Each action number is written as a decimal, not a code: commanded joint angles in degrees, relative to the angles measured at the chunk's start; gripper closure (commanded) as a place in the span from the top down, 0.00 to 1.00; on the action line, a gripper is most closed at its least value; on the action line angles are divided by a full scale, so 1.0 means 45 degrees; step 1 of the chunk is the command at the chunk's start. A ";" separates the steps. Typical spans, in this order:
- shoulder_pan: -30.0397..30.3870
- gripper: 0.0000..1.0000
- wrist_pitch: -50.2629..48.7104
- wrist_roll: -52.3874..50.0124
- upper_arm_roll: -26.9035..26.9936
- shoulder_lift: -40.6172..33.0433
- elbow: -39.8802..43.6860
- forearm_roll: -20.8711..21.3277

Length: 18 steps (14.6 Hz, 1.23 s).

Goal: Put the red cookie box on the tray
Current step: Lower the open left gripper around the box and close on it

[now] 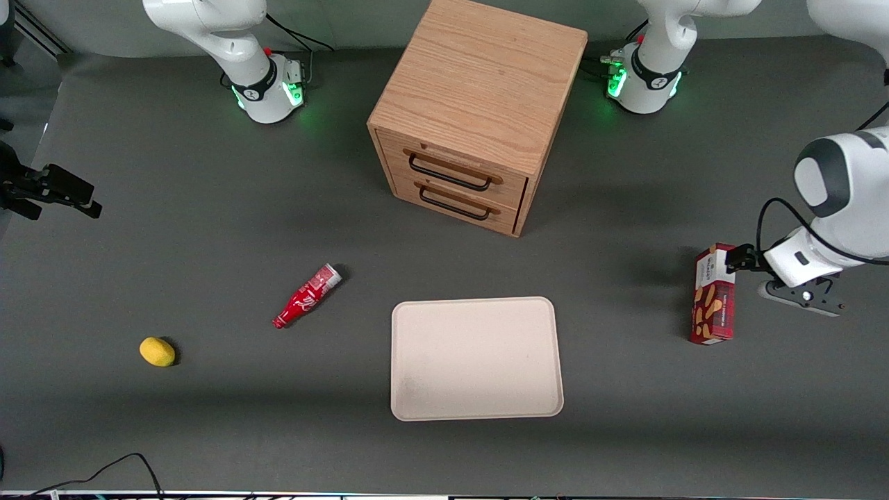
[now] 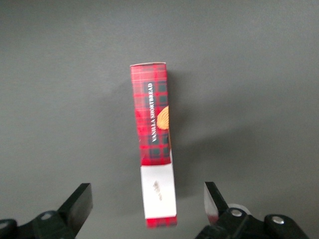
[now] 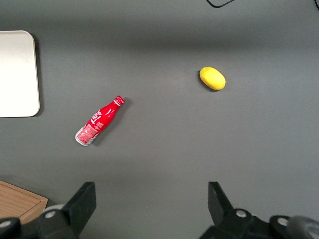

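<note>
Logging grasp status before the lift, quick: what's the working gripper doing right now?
Gripper: open, holding nothing, jaws spread well above the red cookie box, which rests on the table toward the working arm's end.

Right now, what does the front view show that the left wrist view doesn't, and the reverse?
Of the two, only the front view shows the tray, the two-drawer cabinet, the red bottle lying on its side and the yellow object toward the parked arm's end. Only the left wrist view shows the words "Vanilla Shortbread" readably on the box's narrow plaid edge, and both fingers spread wide with that edge below them, untouched. Both show the box standing on the dark table and the gripper above it, open.
</note>
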 commanded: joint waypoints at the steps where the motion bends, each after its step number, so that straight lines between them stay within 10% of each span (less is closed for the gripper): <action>1: -0.0046 1.00 0.1080 0.0209 0.0030 0.0306 -0.0615 -0.0603; 16: -0.0104 1.00 0.3622 0.0365 -0.0126 0.2457 -0.0733 -0.1659; 17: -0.0085 0.89 0.3642 0.0346 -0.0127 0.2457 -0.0733 -0.1659; 18: -0.0085 0.57 0.3642 0.0365 -0.0127 0.2457 -0.0771 -0.1659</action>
